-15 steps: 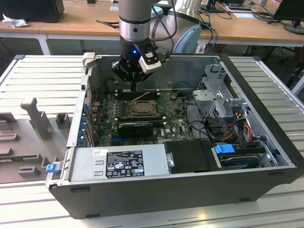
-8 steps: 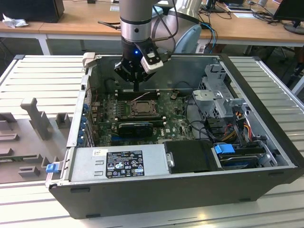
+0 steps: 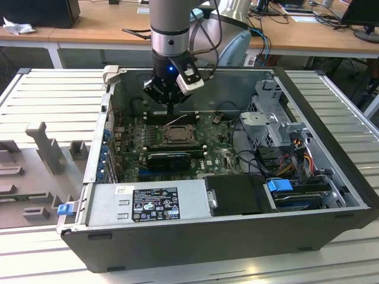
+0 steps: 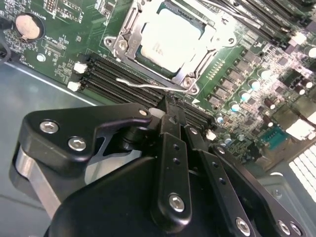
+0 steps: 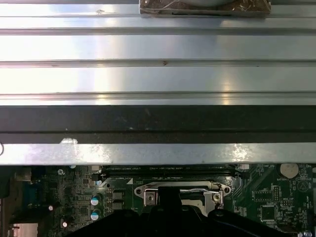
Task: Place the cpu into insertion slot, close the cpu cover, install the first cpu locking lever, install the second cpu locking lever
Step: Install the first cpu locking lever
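Note:
The cpu (image 4: 168, 37), a pale silvery square, lies in the insertion slot (image 3: 176, 135) on the green board. Around it lies the cpu cover (image 4: 211, 39), a silvery frame lying flat with the chip showing through its window. A thin wire locking lever (image 4: 148, 85) runs along the socket edge nearest my fingers, over the memory slots; I cannot tell whether it is hooked. My gripper (image 4: 170, 107) is shut with nothing held, its tips just short of that lever. In the exterior view my gripper (image 3: 172, 111) hangs above the socket's far edge. The socket (image 5: 180, 193) shows behind my gripper (image 5: 169, 196) in the first wrist view.
Black memory slots (image 4: 123, 74) lie between my fingers and the socket. A long black expansion card (image 3: 169, 158) sits on the socket's near side. The drive cage (image 3: 269, 112), cables (image 3: 249, 148) and power supply (image 3: 148, 204) crowd the case. The case wall (image 5: 158, 123) stands close behind.

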{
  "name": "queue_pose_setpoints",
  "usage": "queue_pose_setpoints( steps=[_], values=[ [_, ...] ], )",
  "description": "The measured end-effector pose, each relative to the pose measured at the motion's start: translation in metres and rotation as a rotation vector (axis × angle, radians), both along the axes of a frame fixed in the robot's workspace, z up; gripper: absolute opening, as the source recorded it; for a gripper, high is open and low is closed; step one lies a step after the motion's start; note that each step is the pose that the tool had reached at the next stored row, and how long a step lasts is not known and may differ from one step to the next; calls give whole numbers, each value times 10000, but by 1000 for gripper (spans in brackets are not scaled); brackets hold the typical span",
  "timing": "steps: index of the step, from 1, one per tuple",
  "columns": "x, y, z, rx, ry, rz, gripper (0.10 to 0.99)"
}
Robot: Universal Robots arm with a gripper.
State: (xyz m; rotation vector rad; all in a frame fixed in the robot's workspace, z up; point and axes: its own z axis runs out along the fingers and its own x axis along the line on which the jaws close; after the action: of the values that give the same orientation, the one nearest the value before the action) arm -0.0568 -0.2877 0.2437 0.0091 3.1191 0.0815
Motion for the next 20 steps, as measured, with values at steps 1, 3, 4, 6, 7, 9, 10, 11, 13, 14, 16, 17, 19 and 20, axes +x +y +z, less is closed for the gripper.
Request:
queue_pose_setpoints(
  steps=[1, 3, 4, 6, 7, 9, 10, 11, 13, 14, 16, 17, 19, 20],
  values=[
    [2, 0, -7, 1, -1, 33, 106],
    [4, 0, -14, 0, 0, 63, 106],
    [5, 0, -17, -1, 0, 66, 106],
    [6, 0, -21, -1, 0, 67, 106],
    [6, 0, -22, 0, 0, 67, 106],
    [6, 0, -25, 0, 0, 67, 106],
    [6, 0, -27, 0, -1, 67, 106],
    [6, 0, -28, 0, 0, 68, 106],
    [6, 0, -32, 1, -2, 91, 106],
    [6, 0, -37, 3, -3, 140, 106],
    [6, -1, -43, 42, 1, 281, 106],
    [6, 0, -49, 116, -2, 320, 106],
    [13, 0, -58, 158, -4, 350, 106],
    [23, 0, -63, 164, -2, 365, 106]
  ],
)
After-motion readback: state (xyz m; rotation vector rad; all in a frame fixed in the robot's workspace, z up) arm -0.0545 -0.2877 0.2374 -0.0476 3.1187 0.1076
